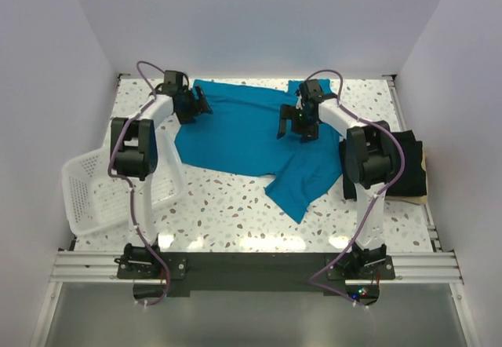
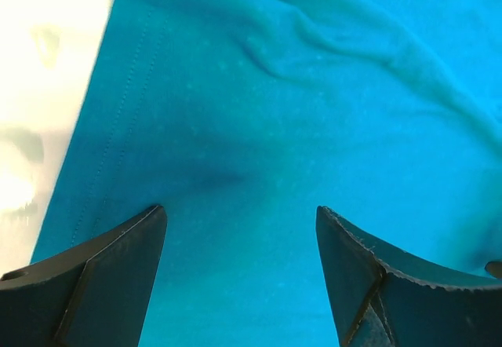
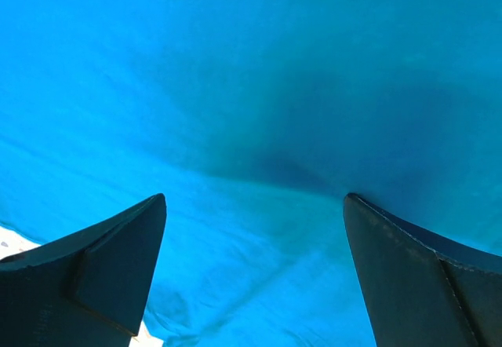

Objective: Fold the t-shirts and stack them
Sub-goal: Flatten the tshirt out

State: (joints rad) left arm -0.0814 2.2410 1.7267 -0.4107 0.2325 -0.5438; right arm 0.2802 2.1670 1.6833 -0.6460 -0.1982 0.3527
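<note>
The teal-blue t-shirt (image 1: 235, 135) lies spread and wrinkly on the far part of the bench (image 1: 235, 213), and the black t-shirt (image 1: 408, 162) sits at the right edge. The left end effector (image 2: 241, 213) and the right end effector (image 3: 255, 198) both hang wide open just over the blue cloth, holding nothing. If they pinch only a wrinkle or one layer, the shirt could bunch up, slip out and fold crooked. I can read no words or labels anywhere.
</note>
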